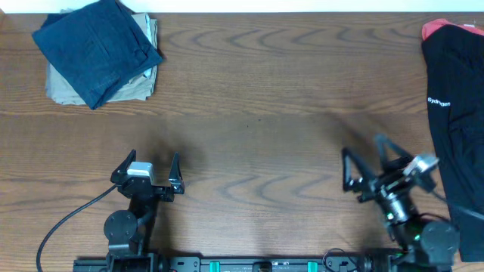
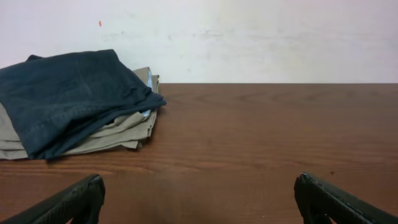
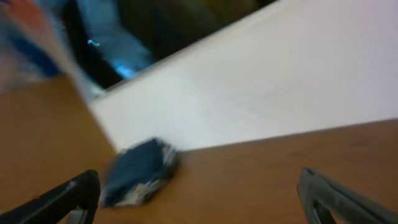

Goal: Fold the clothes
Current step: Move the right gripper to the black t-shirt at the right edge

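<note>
Our left end effector (image 1: 154, 160) and right end effector (image 1: 363, 149) gape fully, gripping nothing above the tabletop (image 1: 265, 113); we see the black T-shirt (image 1: 457, 113) lying just right of the latter.

Mostly matte black. On the left end effector (image 1: 154, 159), two tapered black fingers (image 1: 176, 168) and a silver-grey block (image 1: 139, 171) at their roots, with a black cable (image 1: 64, 223) curling off toward eight o'clock. On the right end effector (image 1: 363, 147), matching fingers, a pale grey block (image 1: 423, 162), green glints on the joint at five o'clock
</note>
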Robot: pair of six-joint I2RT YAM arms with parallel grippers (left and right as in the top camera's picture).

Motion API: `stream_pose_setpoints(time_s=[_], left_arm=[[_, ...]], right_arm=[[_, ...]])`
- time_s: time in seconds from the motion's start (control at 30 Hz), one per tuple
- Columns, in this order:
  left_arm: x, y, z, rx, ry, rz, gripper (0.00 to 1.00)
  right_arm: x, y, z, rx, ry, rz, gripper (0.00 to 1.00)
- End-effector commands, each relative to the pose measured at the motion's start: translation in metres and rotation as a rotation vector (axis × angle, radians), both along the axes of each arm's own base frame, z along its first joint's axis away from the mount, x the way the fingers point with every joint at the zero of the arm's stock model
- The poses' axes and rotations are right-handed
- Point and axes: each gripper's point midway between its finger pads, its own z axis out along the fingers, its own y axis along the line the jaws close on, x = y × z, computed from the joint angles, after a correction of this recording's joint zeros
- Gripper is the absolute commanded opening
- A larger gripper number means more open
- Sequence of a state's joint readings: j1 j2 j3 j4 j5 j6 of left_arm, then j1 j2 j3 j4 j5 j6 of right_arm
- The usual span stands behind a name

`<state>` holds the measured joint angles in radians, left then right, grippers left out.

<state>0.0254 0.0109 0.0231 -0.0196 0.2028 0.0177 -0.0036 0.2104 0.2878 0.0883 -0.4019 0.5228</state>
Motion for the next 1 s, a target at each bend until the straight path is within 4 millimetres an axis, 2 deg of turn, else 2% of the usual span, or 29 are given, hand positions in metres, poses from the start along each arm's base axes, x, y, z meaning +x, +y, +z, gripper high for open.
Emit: stream_pose_setpoints(time_s=[0.0, 0.1, 0.17, 0.3, 0.4, 0.57, 0.7, 0.73, 0.97], left_arm=[[-0.001, -0.001, -0.015, -0.014, 0.044, -0.008, 0.98], [-0.001, -0.001, -0.015, -0.014, 0.044, -0.008, 0.98], [-0.001, -0.001, -0.015, -0.014, 0.044, -0.008, 0.98], [-0.001, -0.001, -0.015, -0.014, 0.044, -0.008, 0.98], [-0.001, -0.001, -0.015, -0.014, 0.044, -0.008, 0.98], [-0.001, -0.001, -0.015, -0.014, 0.044, -0.008, 0.98], [-0.001, -0.001, -0.015, -0.014, 0.044, -0.008, 0.98], [-0.001, -0.001, -0.015, -0.014, 0.044, -0.008, 0.98], [-0.001, -0.001, -0.015, -0.015, 0.044, -0.008, 0.98]], right_arm=[[0.023, -0.038, 0.032, -0.174, 0.006, -0.253, 0.99], [0.050, -0.083, 0.026, -0.174, 0.241, -0.487, 0.99], [0.069, -0.102, 0.020, -0.213, 0.373, -0.574, 0.99], [0.106, -0.126, 0.006, -0.322, 0.616, -0.607, 0.99], [0.132, -0.157, -0.005, -0.329, 0.793, -0.650, 0.99], [0.162, -0.201, -0.010, -0.400, 0.908, -0.687, 0.99], [0.166, -0.239, -0.029, -0.409, 0.977, -0.738, 0.99], [0.162, -0.252, -0.040, -0.392, 1.015, -0.759, 0.99], [0.134, -0.314, -0.088, -0.278, 1.187, -0.868, 0.99]])
